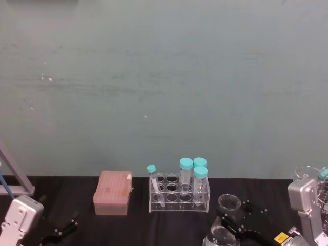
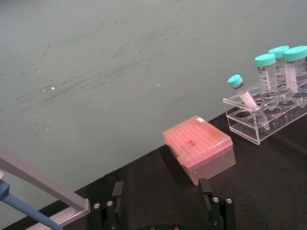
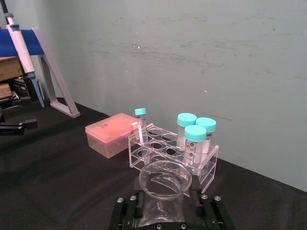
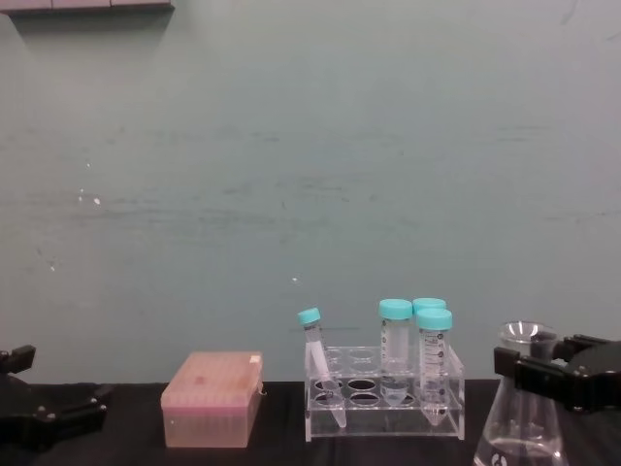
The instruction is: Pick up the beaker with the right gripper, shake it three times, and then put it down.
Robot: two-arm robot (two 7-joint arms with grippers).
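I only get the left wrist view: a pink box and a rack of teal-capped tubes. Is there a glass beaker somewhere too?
Observer: Yes, the beaker is right of the tube rack, nearer the robot.
Operator: Is anything near it?
Observer: The right end effector is around its neck.
Operator: And the arm I'm looking from?
Observer: The left end effector is low on the robot's far left, well away from the beaker.

Lwr right, beaker (image 4: 514, 434): clear glossy glass. Ctr rack (image 4: 383, 408): clear shiny plastic. Lwr-left box (image 4: 212, 400): frosted plastic. Table (image 4: 281, 452) matt black; wall (image 4: 291, 146) matt, scuffed
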